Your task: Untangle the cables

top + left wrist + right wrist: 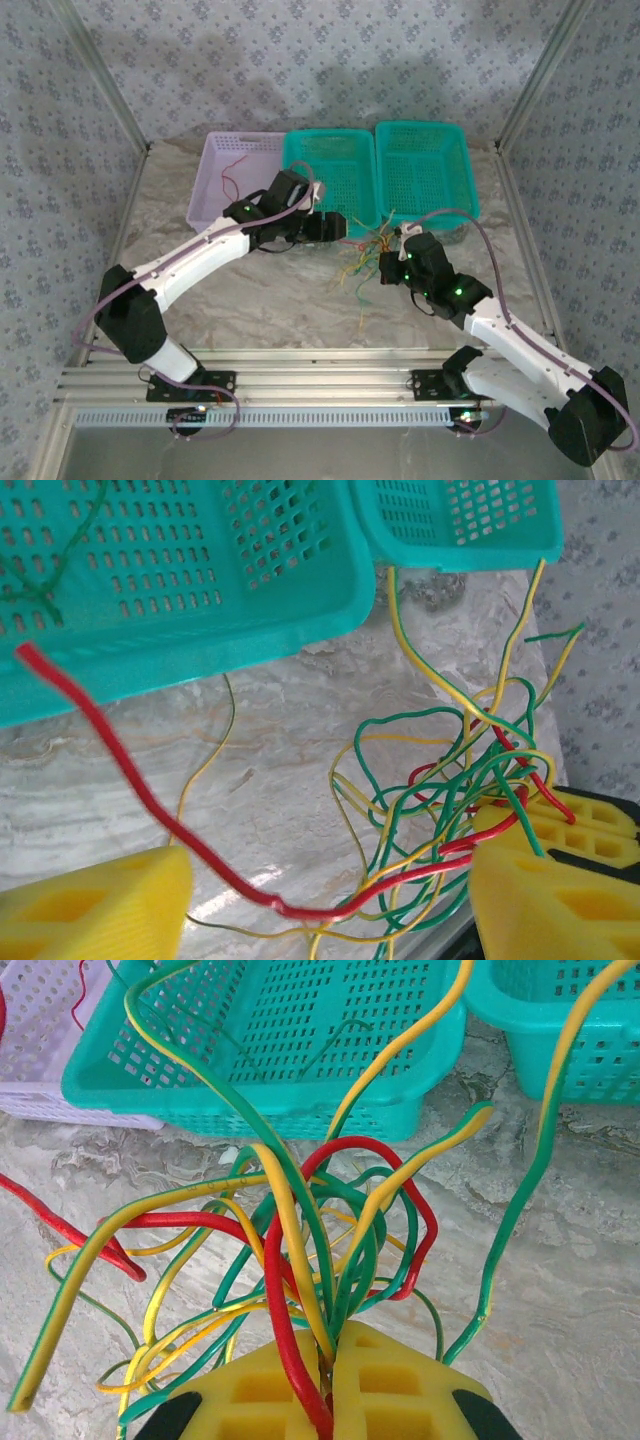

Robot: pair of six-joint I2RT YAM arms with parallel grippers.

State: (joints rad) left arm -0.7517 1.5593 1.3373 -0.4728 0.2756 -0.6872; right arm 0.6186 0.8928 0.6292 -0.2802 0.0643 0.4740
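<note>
Cables [290,1240]: red, green, yellow tangle, centre of bench. Right hand [328,1350] clamped on the tangle. Left hand [330,895] wide, beside it

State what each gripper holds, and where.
Right gripper: fingers pinch the tangled bundle of thin red, green and yellow cables where its strands converge. Left gripper: open, holding nothing.

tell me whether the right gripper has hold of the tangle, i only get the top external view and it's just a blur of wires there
observer: yes, the right gripper is shut on the cables, red, green and yellow strands pinched in its jaws
operator: and the left one
observer: the left gripper is open, a red cable crosses the gap between its jaws
operator: anything in the middle basket
observer: a green cable lies inside the middle teal basket
</note>
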